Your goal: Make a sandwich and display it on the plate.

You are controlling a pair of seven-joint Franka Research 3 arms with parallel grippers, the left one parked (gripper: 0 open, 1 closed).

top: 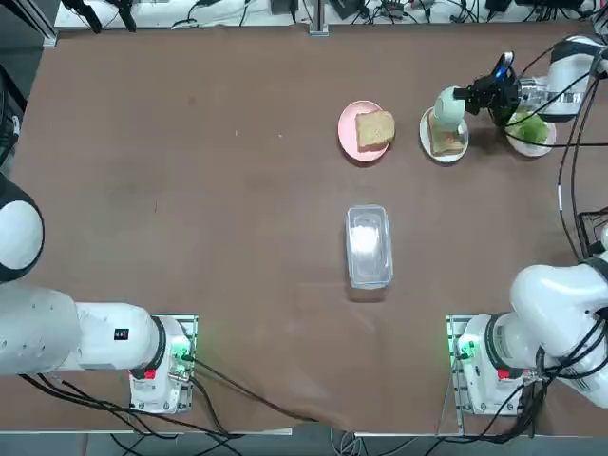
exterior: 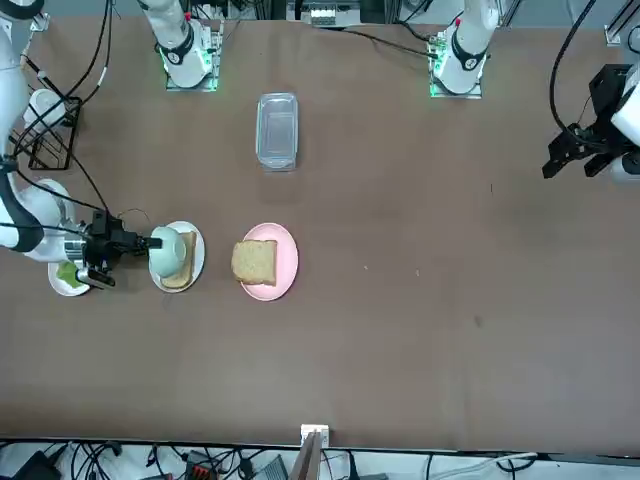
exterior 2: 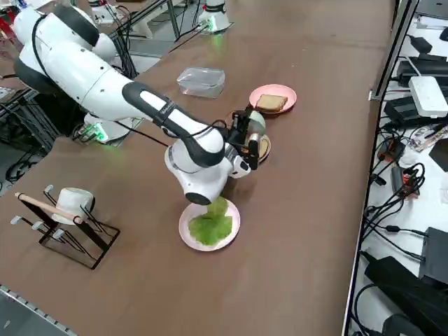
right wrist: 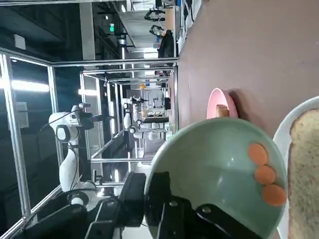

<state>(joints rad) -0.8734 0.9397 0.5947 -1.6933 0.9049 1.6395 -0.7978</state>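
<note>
The right gripper [right wrist: 145, 185] pinches the rim of a green bowl [right wrist: 212, 162], its fingers closed on it, tipped beside the bread slice [right wrist: 305, 174] on its white plate [right wrist: 284, 135]. Three carrot slices [right wrist: 265, 175] lie inside, towards the bread. To tip them well, centre the lip low over the slice, then roll the wrist slowly so they slide out and don't bounce onto the table. The lettuce [exterior 2: 212, 225] waits on another white plate [exterior 2: 185, 228], the second slice [top: 375, 129] on the pink plate [top: 350, 142]; no sandwich is assembled
</note>
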